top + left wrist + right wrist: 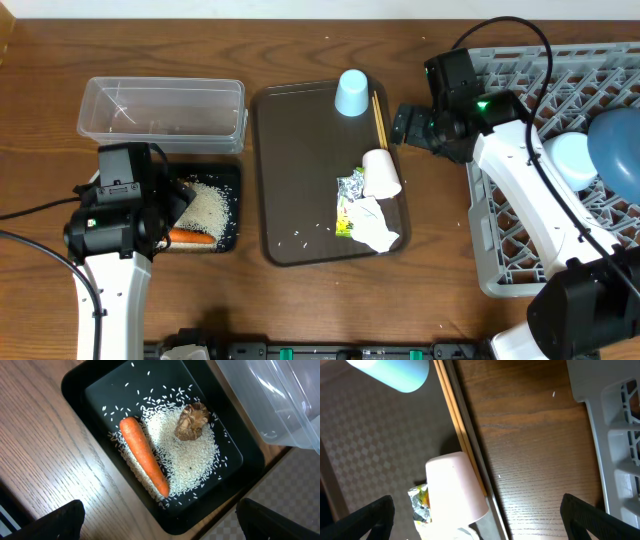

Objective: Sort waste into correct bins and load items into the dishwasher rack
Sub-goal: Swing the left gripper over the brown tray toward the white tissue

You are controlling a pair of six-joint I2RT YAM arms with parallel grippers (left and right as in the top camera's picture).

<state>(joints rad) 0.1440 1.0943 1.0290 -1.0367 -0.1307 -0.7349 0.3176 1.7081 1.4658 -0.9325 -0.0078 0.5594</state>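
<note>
1. Left jaws (pixel 167 527): spread wide, holding nothing, hanging over the black tray (pixel 95 390). In it lie the carrot (pixel 145 455), the rice (pixel 192 462) and the brown lump (pixel 191 421), with the carrot against the rice heap. I judge the food waste sorted.
2. Clear tub (pixel 160 115), just behind the black tray: nothing in it that I can see.
3. Brown tray (pixel 300 150), mid-table: blue cup (pixel 352 93) at the far edge, chopsticks (pixel 379 120) along the right rim. White cup (pixel 381 172), wrapper (pixel 350 190) and napkins (pixel 375 228) are bunched at the right front.
4. Right jaws (pixel 485 517): wide open, empty, over the tray's right rim, above the white cup and chopsticks.
5. Rack (pixel 520 270), far right: dark bowl (pixel 615 140) and pale bowl (pixel 572 155) sit inside, side by side.
6. My read: clearing the brown tray's waste with the left arm is the step in hand. Next I would move the left jaws to the brown tray, keeping the right jaws still. Wrapper and napkins are not yet in the tub.
</note>
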